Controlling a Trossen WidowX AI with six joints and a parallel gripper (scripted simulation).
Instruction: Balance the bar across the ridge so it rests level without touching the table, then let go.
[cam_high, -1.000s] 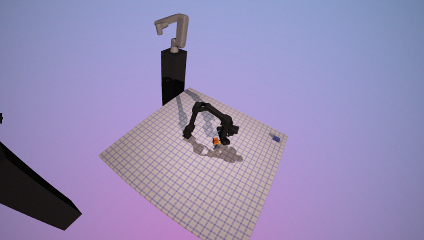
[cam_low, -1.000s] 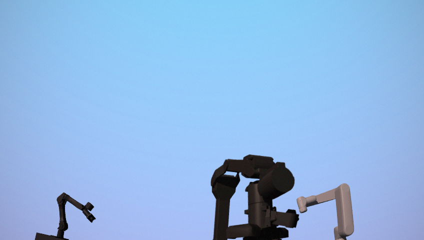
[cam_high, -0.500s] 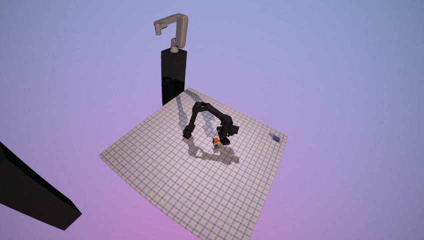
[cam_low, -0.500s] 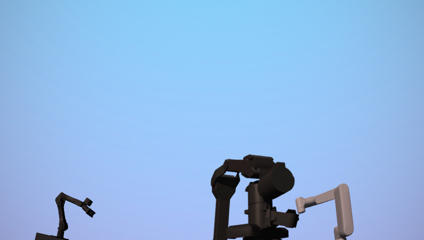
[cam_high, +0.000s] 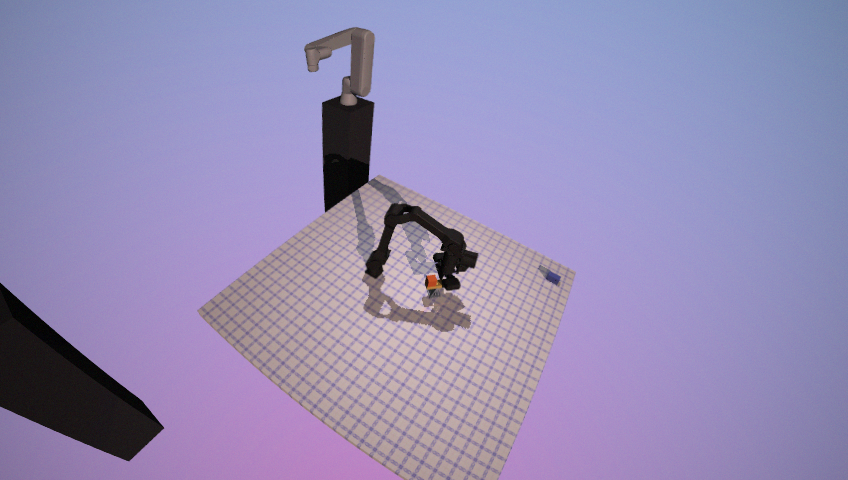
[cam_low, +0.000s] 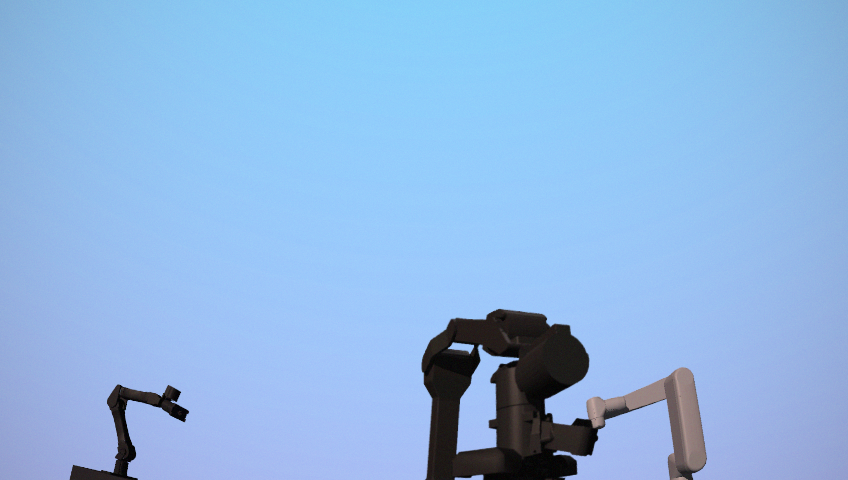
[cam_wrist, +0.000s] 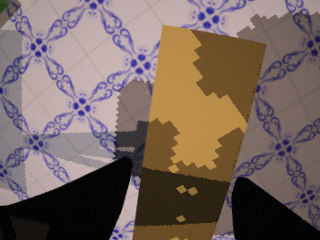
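The bar (cam_high: 436, 286) (cam_wrist: 210, 125) is yellow-tan with a dark band across it in the wrist view. It lies between the fingers and appears raised off the table in the top view. An orange-red block (cam_high: 431, 280) shows at its near end there. A small grey shape (cam_high: 434, 293), perhaps the ridge, shows under the bar; their contact is too small to tell. My gripper (cam_wrist: 183, 178) is open around the bar, with a narrow gap on each side. The arm hides the bar's far part in the top view, and whether it is level cannot be told.
A blue block (cam_high: 552, 277) lies near the table's right corner. The table (cam_high: 357, 333) has a blue-patterned cloth. A green thing (cam_wrist: 4, 6) shows at the wrist view's top left corner. A pale arm (cam_high: 361, 62) (cam_low: 684, 416) stands on a dark pedestal beyond the table.
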